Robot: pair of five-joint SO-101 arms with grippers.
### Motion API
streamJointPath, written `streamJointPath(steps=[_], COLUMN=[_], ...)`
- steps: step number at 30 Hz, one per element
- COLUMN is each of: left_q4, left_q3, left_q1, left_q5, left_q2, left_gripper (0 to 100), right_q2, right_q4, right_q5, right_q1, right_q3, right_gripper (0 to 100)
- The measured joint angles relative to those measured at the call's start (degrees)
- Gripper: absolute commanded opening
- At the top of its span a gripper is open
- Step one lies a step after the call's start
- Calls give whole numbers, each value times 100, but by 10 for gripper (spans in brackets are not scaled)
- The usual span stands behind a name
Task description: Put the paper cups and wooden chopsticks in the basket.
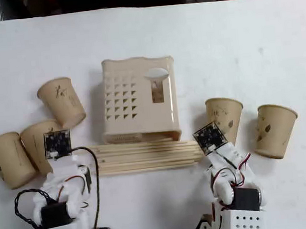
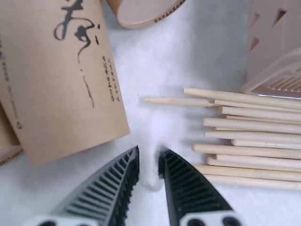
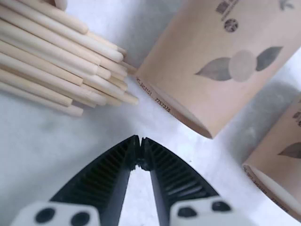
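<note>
Basket [image 1: 139, 99], mid-counter [image 1: 232, 31], high view: wooden chopsticks [image 1: 146, 156] bundled just beside the basket's near side; three paper cups [image 1: 62, 101] left of the basket, two to its right.

Left wrist view: left pincer [image 2: 150, 157] slightly apart, empty, between a lying cup [image 2: 61, 80] and the chopstick ends.

Right wrist view: right pincer [image 3: 140, 146] tips together, empty, near the chopstick ends and a cup [image 3: 221, 66].

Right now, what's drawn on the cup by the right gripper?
Grey leaves, pale circle on the paper cup; best in right wrist view.
</note>
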Motion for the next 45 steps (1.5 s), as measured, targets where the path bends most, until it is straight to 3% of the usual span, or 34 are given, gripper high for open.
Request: streamJointPath(steps=[16,21,27,31,37,45], left_q4=[0,0,0,0,0,0], left_q3=[0,0,0,0,0,0], left_q1=[0,0,0,0,0,0], left_q5=[0,0,0,0,0,0], left_q2=[0,0,0,0,0,0], left_gripper=[89,89,89,89,89,89], right_q2=[0,0,0,-9,1503,5433], right_q4=[-18,-519,-571,-457,-202,-211], right_q5=[0,0,0,-105,-378,-1398], right_q1=[0,9,26,-97,-730,-2171], right_q3=[0,-62,-1002,-2154,-4018,-6936], right_gripper=[22,22,22,85,133,135])
